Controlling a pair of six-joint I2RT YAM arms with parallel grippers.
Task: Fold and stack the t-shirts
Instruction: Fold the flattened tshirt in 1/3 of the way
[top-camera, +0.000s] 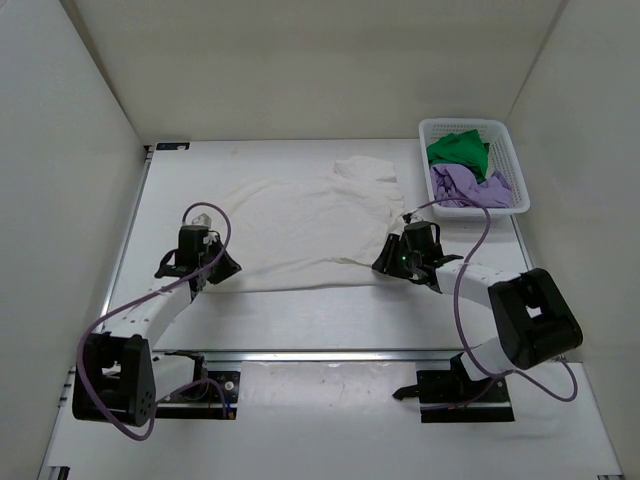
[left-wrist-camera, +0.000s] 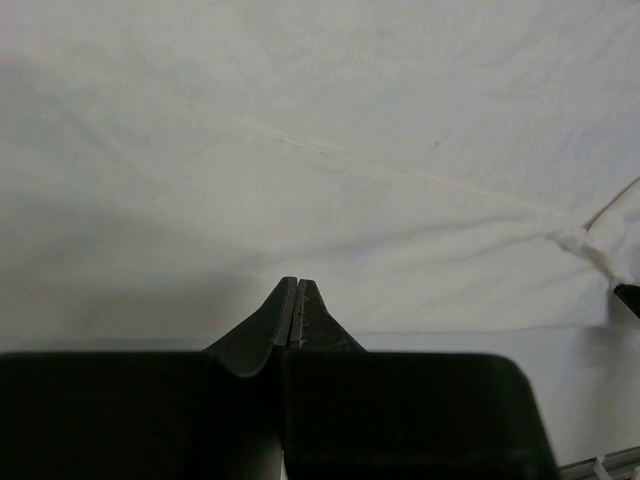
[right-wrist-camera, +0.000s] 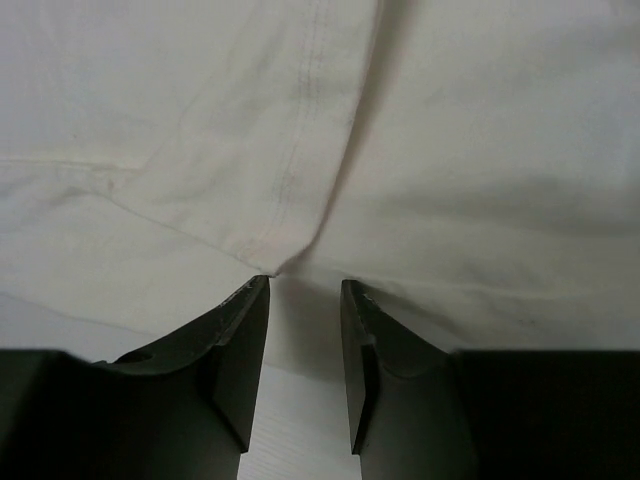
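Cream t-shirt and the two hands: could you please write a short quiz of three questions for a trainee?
1. True or false: the cream t-shirt lies spread out on the table.
2. Which hand has its fingers apart? A. left hand B. right hand
3. What colour is the other t-shirt beside the green t-shirt in the basket?
Key: 1 true; 2 B; 3 lavender.
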